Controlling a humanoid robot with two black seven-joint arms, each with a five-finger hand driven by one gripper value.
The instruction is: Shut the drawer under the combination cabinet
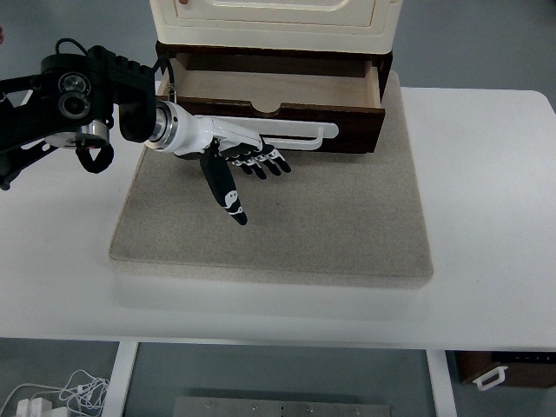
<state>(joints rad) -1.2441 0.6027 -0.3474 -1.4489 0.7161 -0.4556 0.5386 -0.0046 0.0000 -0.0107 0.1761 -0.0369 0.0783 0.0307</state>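
Observation:
A cream cabinet [269, 22] stands at the back of a grey mat [287, 217]. Its dark brown drawer [274, 100] is pulled out toward me and looks empty inside, with a white bar handle [304, 132] on its front. My left hand [248, 169] reaches in from the left, just in front of the drawer face, below the handle's left part. Its fingers are spread and extended, holding nothing, with the thumb pointing down toward the mat.
The grey mat lies on the white table [486, 191]. White cables [52, 395] lie on the floor at the bottom left. A dark box [508, 367] shows under the table's right side.

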